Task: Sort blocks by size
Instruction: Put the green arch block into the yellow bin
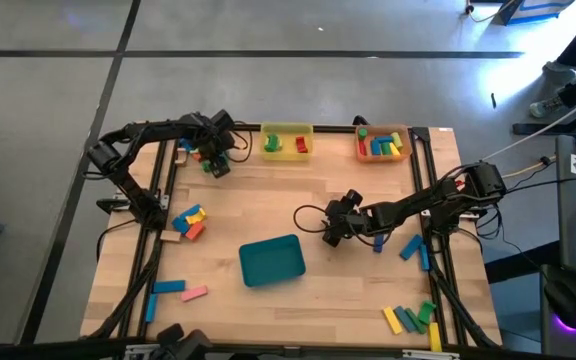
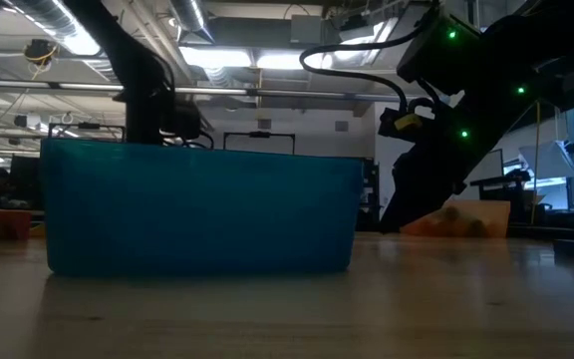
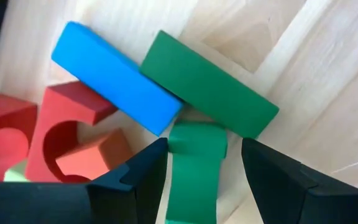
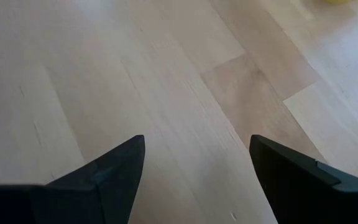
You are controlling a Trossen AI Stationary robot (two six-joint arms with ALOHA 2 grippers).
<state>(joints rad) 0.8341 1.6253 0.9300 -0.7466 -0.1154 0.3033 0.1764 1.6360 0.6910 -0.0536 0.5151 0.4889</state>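
My left gripper [image 1: 216, 165] is at the table's far left, low over a cluster of blocks. In the left wrist view it is open [image 3: 204, 149], with a small green block [image 3: 194, 174] lying on the wood between its fingers. A gap shows between that block and one finger. A long green bar [image 3: 207, 84], a blue bar [image 3: 114, 78], a red curved piece [image 3: 67, 130] and an orange piece [image 3: 95, 155] lie just beyond. My right gripper [image 1: 330, 235] is open and empty over bare wood [image 4: 197, 146], right of the teal tray [image 1: 272, 260].
A yellow tray [image 1: 286, 140] and an orange tray [image 1: 383, 143], each with a few blocks, stand at the far edge. Loose blocks lie at mid left [image 1: 190, 222], near left [image 1: 168, 287], near right [image 1: 413, 318] and beside the right arm [image 1: 411, 247].
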